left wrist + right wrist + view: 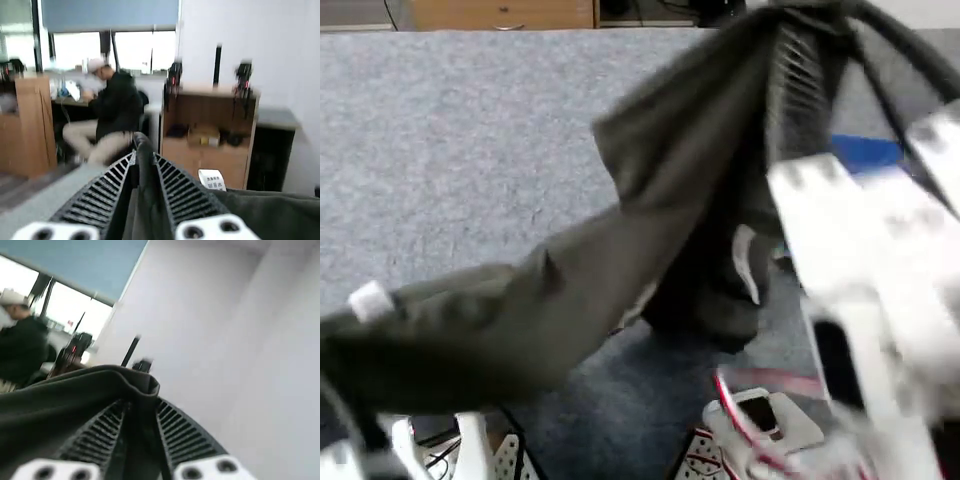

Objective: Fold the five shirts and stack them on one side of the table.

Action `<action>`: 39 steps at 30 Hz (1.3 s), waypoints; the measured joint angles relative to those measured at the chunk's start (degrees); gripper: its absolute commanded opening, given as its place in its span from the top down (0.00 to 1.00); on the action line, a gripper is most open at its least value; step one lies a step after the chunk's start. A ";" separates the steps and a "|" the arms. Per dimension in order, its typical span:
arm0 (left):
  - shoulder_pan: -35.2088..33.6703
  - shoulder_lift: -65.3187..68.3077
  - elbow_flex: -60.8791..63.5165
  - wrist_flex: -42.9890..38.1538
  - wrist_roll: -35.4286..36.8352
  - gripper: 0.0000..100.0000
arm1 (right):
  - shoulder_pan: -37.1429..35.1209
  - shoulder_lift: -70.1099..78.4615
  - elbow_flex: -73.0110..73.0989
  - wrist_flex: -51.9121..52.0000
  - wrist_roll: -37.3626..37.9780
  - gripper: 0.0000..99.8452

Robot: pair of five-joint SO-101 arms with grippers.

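Hanging stretched, dark olive shirt [620,270], left hand [145,151] and right hand [141,403] clamped on it

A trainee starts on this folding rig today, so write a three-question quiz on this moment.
1. True or false: the dark shirt lies flat on the grey table.
2. Of the left gripper and the right gripper, which is shut on the shirt? A the left alone; B the right alone; C both.
3. Fill in: the shirt's white label sits nearest the ___ gripper.
Key: 1 false; 2 C; 3 left.
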 measured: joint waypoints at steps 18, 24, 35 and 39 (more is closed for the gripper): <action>0.09 36.57 62.33 -90.11 7.65 0.98 | 3.34 45.45 19.16 -43.25 -2.37 1.00; 0.00 53.36 53.80 -93.98 7.65 0.98 | 3.43 68.84 -2.99 -43.43 -2.37 1.00; 0.09 65.23 46.95 -90.29 7.65 0.98 | 4.92 96.09 -40.18 -30.51 -2.46 1.00; 1.85 63.65 49.23 -79.65 7.74 0.98 | 6.24 96.00 -46.77 -20.48 -3.69 1.00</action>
